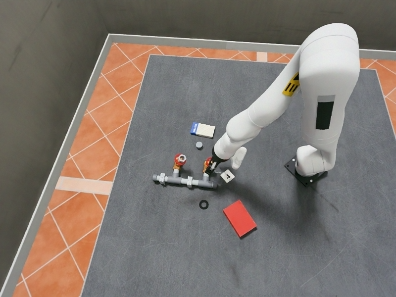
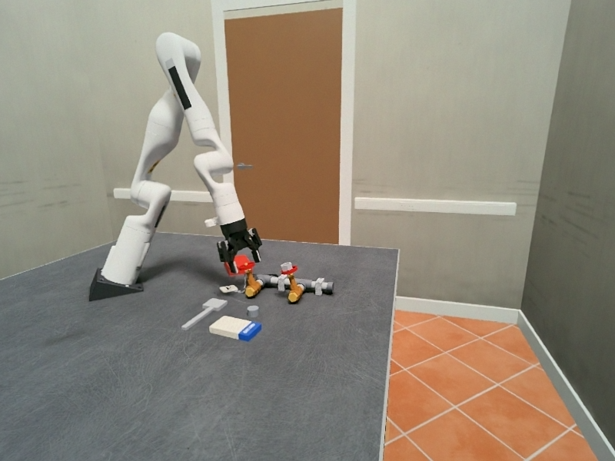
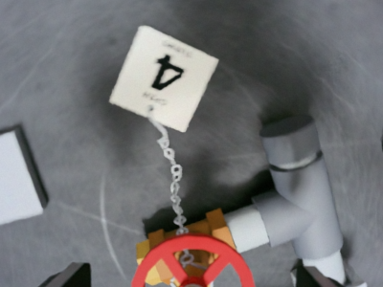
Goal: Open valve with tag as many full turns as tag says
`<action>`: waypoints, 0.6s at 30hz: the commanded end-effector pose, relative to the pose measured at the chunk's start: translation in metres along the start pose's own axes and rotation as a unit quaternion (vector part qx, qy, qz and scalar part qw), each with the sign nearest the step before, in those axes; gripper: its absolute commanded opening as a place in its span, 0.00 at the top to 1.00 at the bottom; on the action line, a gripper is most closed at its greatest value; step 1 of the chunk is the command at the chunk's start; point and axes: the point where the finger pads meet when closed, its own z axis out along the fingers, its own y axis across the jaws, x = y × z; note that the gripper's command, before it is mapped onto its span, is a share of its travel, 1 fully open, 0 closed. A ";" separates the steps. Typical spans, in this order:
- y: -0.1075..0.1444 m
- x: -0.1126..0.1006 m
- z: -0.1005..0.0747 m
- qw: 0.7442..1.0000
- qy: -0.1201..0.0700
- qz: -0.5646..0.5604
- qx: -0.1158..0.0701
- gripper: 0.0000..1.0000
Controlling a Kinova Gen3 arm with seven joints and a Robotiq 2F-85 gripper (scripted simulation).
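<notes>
A grey pipe (image 1: 183,182) (image 2: 303,283) (image 3: 297,201) lies on the table and carries two valves with red handwheels on brass bodies. The right valve (image 1: 208,160) (image 2: 242,264) (image 3: 189,260) has a chain (image 3: 172,177) leading to a white tag (image 1: 227,175) (image 2: 227,288) (image 3: 164,77) that reads 4. The left valve (image 1: 177,155) (image 2: 288,271) has no tag. My gripper (image 1: 210,166) (image 2: 239,256) is open and straddles the tagged valve's handwheel, fingers on either side of it. In the wrist view only the fingertips show at the bottom corners.
A white and blue box (image 1: 202,129) (image 2: 234,327), a small grey cylinder (image 1: 199,145) (image 2: 252,310), a black ring (image 1: 200,204) and a red block (image 1: 239,218) lie around the pipe. A grey paddle-shaped piece (image 2: 203,311) (image 3: 16,179) lies near the tag. The table edge (image 2: 392,347) is on the right.
</notes>
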 end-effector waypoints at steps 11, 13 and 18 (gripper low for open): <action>0.000 0.000 0.000 0.982 0.000 0.190 0.002 0.00; 0.000 0.000 0.000 0.975 0.000 0.221 0.002 0.00; 0.000 0.000 0.000 0.960 0.000 0.280 0.002 0.00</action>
